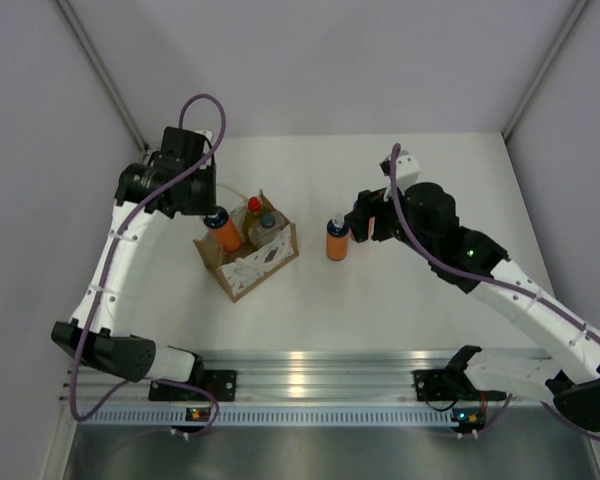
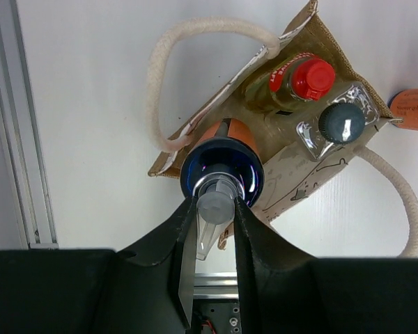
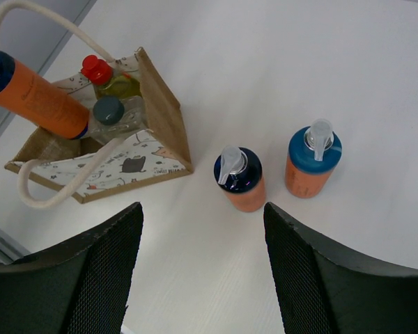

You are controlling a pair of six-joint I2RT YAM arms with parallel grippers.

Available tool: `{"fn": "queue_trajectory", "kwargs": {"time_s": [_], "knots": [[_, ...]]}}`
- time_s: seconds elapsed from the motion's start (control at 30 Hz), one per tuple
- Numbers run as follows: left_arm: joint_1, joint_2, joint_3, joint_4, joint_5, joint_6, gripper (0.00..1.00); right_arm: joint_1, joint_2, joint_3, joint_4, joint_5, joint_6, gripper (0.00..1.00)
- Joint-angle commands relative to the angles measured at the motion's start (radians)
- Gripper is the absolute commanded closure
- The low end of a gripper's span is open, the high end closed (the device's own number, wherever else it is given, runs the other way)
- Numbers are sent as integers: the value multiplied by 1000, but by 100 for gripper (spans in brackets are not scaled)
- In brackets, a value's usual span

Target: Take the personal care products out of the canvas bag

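Note:
The canvas bag (image 1: 252, 263) stands left of the table's middle, open at the top. My left gripper (image 1: 213, 213) is shut on the pump head of an orange bottle (image 1: 224, 234) with a blue cap and holds it tilted over the bag's near-left corner; the left wrist view shows the grip (image 2: 216, 205) on this bottle (image 2: 221, 167). Inside the bag stand the yellow bottle with red cap (image 2: 311, 76) and the pale bottle with dark cap (image 2: 341, 122). Two more orange bottles (image 3: 240, 179) (image 3: 312, 161) stand on the table right of the bag. My right gripper (image 3: 202, 209) is open and empty above them.
The bag's white loop handles (image 2: 195, 31) hang out over the table on both sides. An aluminium rail (image 1: 310, 365) runs along the near edge. Grey walls (image 1: 40, 150) close in the table at the left, back and right.

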Motion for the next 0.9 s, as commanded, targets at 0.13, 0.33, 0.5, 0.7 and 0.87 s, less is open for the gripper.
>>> {"fn": "queue_trajectory", "kwargs": {"time_s": [0.13,0.33,0.5,0.7,0.87], "knots": [[-1,-132,58,28,2,-67,100,0,4,65,-5,-3,-16,32],[-3,-127,102,-41,-27,-110,100,0,-3,60,-9,-9,-16,32],[-3,-144,130,-78,-44,-140,100,0,-18,45,-10,-18,-10,32],[-3,-175,188,-130,-93,-173,100,0,-22,45,-10,-30,-15,32],[-3,-192,227,-155,-134,-190,100,0,-21,48,-10,-40,-18,32]]}}
